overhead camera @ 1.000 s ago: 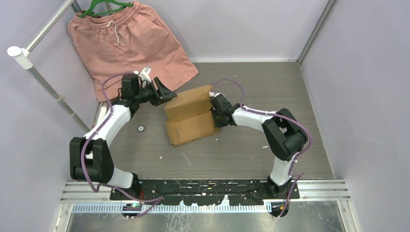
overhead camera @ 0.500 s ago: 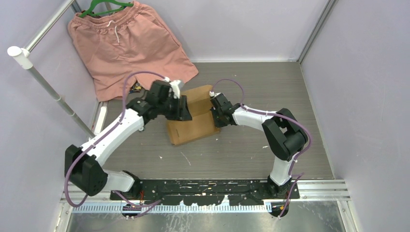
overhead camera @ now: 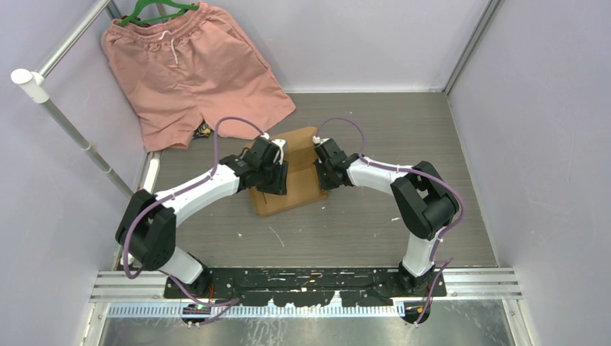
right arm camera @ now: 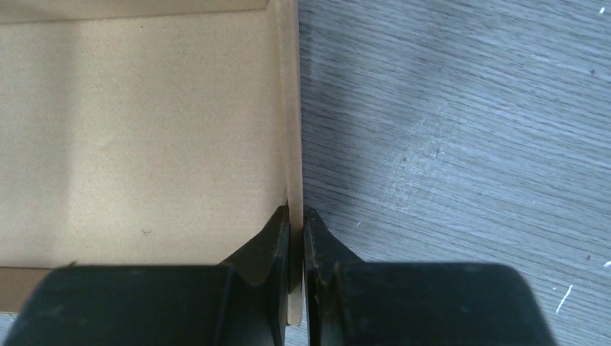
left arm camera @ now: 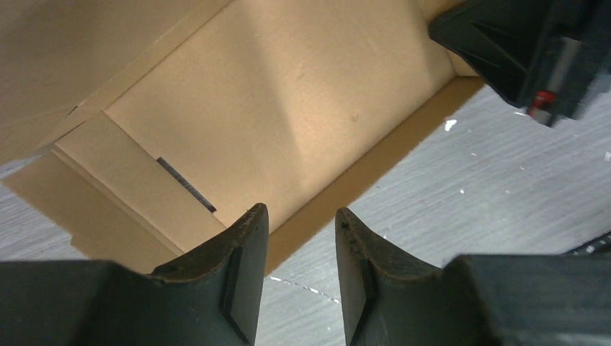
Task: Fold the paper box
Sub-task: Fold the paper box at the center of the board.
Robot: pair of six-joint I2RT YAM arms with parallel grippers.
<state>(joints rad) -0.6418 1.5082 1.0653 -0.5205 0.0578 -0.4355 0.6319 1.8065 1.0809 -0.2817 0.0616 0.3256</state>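
The left arm (overhead camera: 194,193) and right arm (overhead camera: 375,173) are built of white shells between black joint housings; a purple cable (overhead camera: 232,121) is looped along each; both are mounted on a black plate (overhead camera: 310,278) at the frame's bottom; the left tool (left arm camera: 300,216) and right tool (right arm camera: 296,216) are fitted with matte black tapered fingers (left arm camera: 238,252); a red mark (left arm camera: 542,109) is borne by the right tool's housing.

Top external: fixed, high behind arm bases, looking down, far, whole table (overhead camera: 375,238) in frame.
Left wrist: close, oblique view into paper box (left arm camera: 288,108).
Right wrist: closer, along box wall.
Shared by all: paper box, grey table.
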